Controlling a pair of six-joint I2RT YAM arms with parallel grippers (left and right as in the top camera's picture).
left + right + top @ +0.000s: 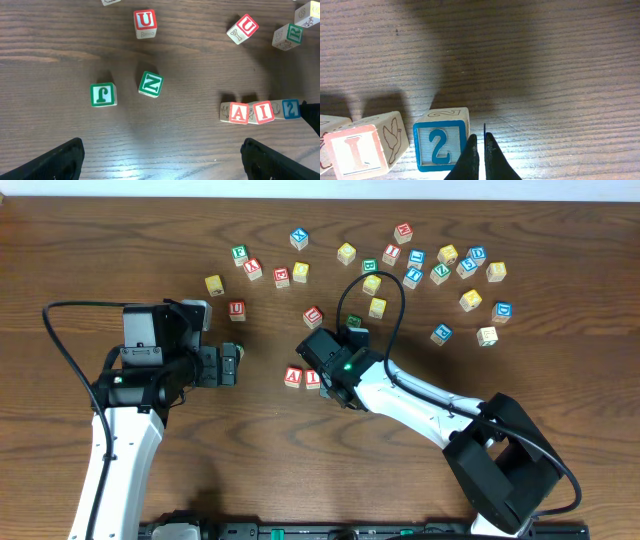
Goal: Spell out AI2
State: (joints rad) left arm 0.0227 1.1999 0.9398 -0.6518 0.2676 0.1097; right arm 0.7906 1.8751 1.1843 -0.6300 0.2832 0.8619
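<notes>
Three cubes stand in a row on the wooden table (100, 240), just below the middle of the overhead view. In the left wrist view, at the right edge of the frame, they read from left to right: the red A cube (239, 112), the red I cube (262, 111) and the blue 2 cube (290, 108). All three touch or nearly touch, with their characters upright.

The right gripper (480, 137) is down at the table, hard against the right side of the 2 cube. Its two black fingers (470, 157) are pinched together with nothing between them. I cannot tell whether they actually touch the cube. The side of the I cube shows a line drawing of a bird.

The left gripper (162, 152) hangs well off to the left of the row, spread wide and empty. Above it in its own view lie a green J cube (103, 94) and a tilted green N cube (150, 84). Two red U cubes (145, 21) sit higher up, and a green R cube (290, 36) is at the upper right. More coloured cubes are scattered across the top of the overhead view.
</notes>
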